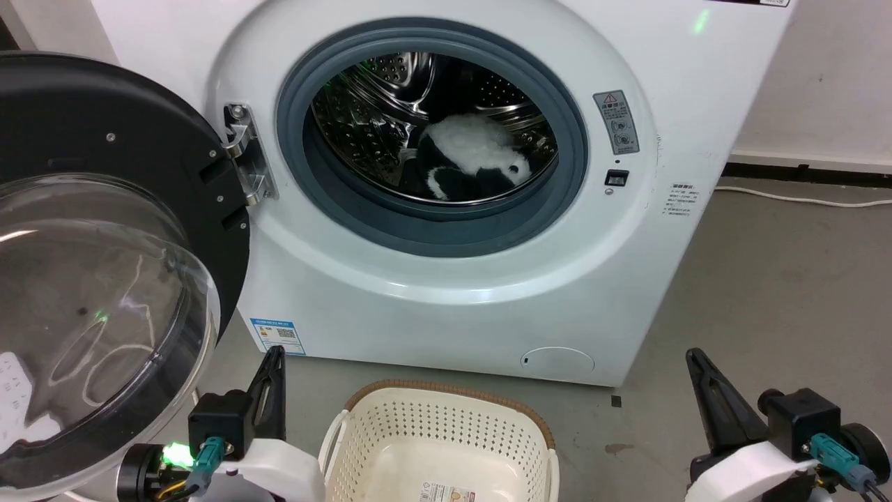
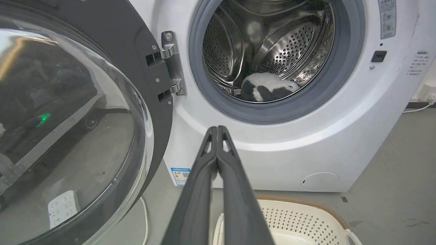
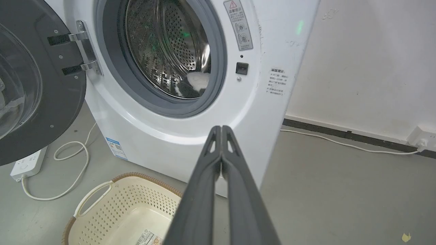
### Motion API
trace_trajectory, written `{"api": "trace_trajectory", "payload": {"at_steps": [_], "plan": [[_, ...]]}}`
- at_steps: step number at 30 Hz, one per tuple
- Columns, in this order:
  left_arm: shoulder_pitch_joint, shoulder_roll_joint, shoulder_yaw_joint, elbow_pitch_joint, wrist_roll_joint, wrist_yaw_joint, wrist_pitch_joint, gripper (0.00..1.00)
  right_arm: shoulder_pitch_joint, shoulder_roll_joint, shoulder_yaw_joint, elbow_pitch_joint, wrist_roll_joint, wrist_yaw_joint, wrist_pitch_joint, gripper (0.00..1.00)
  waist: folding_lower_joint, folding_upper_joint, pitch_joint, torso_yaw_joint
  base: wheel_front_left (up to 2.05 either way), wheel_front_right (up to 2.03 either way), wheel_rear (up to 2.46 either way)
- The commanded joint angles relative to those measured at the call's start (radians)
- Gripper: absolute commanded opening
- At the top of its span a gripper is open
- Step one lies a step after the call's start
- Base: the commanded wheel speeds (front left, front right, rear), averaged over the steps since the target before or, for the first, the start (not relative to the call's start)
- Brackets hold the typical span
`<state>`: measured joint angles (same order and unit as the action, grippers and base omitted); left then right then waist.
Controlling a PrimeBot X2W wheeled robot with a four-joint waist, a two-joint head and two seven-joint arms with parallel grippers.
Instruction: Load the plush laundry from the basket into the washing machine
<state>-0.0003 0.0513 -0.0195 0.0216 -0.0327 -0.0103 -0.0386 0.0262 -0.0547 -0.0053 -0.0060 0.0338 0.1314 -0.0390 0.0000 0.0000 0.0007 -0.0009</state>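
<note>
Head view: panda [image 1: 474, 157] inside washer [image 1: 453, 293], beyond left gripper [image 1: 277, 355].

The floor [image 1: 766, 293] was smooth grey concrete, marked with a few darker stains [image 1: 617, 450]. A white wall [image 3: 368, 61] rose to the right above a dark skirting strip [image 3: 340, 131]. A thin white cable [image 3: 340, 143] ran along the floor at its foot to a wall socket [image 3: 420, 137]. Far to the left lay a white power strip [image 3: 29, 165], its cord [image 3: 68, 170] looped loosely. A small yellow scrap [image 3: 405, 237], perhaps paper, lay apart.
</note>
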Motion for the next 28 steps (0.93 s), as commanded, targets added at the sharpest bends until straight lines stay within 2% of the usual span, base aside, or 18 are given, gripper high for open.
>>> {"api": "trace_trajectory", "payload": {"at_steps": [1, 28], "plan": [[0.000, -0.001, 0.004, -0.008, 0.012, 0.006, 0.005, 0.00, -0.017, 0.004, 0.002, 0.004, -0.009, -0.001, 0.006, 0.00, 0.0000, 0.0000, 0.000, 0.000, 0.00, 0.00, 0.00], [0.000, -0.001, 0.019, -0.022, 0.033, 0.010, 0.039, 0.00, -0.026, 0.005, 0.005, 0.006, -0.034, -0.001, 0.039, 0.00, 0.0000, 0.0000, -0.001, 0.001, 0.00, 0.00, 0.00]]}}
